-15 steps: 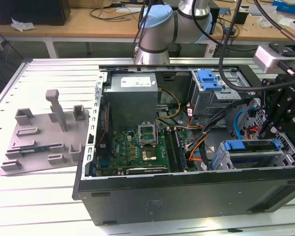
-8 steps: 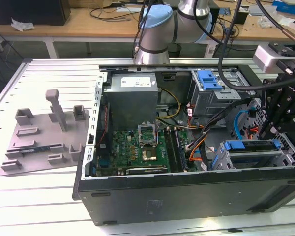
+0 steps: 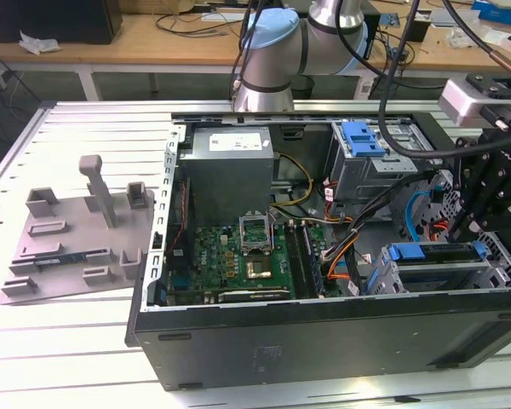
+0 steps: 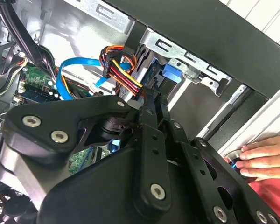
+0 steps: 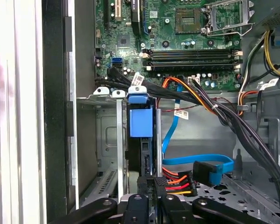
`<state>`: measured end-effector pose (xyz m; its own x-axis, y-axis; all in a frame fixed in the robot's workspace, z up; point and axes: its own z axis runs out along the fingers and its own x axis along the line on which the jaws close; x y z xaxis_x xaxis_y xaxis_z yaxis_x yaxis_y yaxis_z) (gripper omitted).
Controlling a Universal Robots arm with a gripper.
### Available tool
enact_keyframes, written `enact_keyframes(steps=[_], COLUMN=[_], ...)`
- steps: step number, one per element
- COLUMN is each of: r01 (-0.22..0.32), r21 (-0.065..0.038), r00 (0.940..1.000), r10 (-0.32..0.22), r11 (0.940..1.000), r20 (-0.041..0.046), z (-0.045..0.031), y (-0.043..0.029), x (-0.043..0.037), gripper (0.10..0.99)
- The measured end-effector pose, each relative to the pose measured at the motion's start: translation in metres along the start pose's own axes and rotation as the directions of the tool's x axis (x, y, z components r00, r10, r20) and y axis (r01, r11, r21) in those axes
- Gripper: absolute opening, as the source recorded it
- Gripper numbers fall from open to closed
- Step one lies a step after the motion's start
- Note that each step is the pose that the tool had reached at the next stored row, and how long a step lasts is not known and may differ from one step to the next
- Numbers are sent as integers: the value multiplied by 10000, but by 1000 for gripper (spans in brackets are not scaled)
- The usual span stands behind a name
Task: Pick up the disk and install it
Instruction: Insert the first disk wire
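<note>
The claw [image 5: 147,198] is almost closed; its black links crowd the lower edge of the first wrist view and hide the disk's rear. The disk [image 5: 141,122] stands edge-on in the grey drive cage [image 5: 107,140], lower centre there. In the exterior view the open computer case [image 3: 324,332] lies on a white slatted bench [image 3: 68,341]; a hand [image 4: 263,158] rests at right in the second wrist view

Computer case [image 3: 324,336]: matt black painted metal. Drive cage [image 5: 107,140]: bare grey sheet metal, dull shine. Carrier bracket [image 5: 141,122]: smooth blue plastic. Gripper [image 4: 151,140]: matt black metal links. Counter [image 3: 77,341]: pale ribbed metal.
</note>
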<state>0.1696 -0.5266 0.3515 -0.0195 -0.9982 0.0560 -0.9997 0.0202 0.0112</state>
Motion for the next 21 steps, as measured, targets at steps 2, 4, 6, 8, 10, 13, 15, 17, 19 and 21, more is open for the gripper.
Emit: enact_keyframes(steps=[2, 4, 6, 8, 10, 13, 15, 17, 19, 21], r01=[0, 0, 0, 0, 3, 25, 50, 81, 116, 155], r21=[0, 0, 0, 0, 0, 1, 2, 4, 6, 8], r00=[10000, 10000, 10000, 10000, 10000, 10000, 10000, 10000, 9999, 9999], r10=[0, 0, 0, 0, -3, -25, -50, -81, -116, -155], r11=[10000, 10000, 10000, 10000, 10000, 10000, 10000, 10000, 9999, 9999], r20=[1, 0, -1, 1, 0, 0, 3, -2, -1, -2], z=[1, 1, 1, 5, 8, 16, 19, 19, 20, 21], y=[1, 3, 3, 3, 3, 3, 3, 3, 3, 3], x=[2, 3, 3, 2, 2, -1, -4, -7, -8, -8], gripper=[169, 169, 169, 169, 169, 169, 169, 169, 169, 169])
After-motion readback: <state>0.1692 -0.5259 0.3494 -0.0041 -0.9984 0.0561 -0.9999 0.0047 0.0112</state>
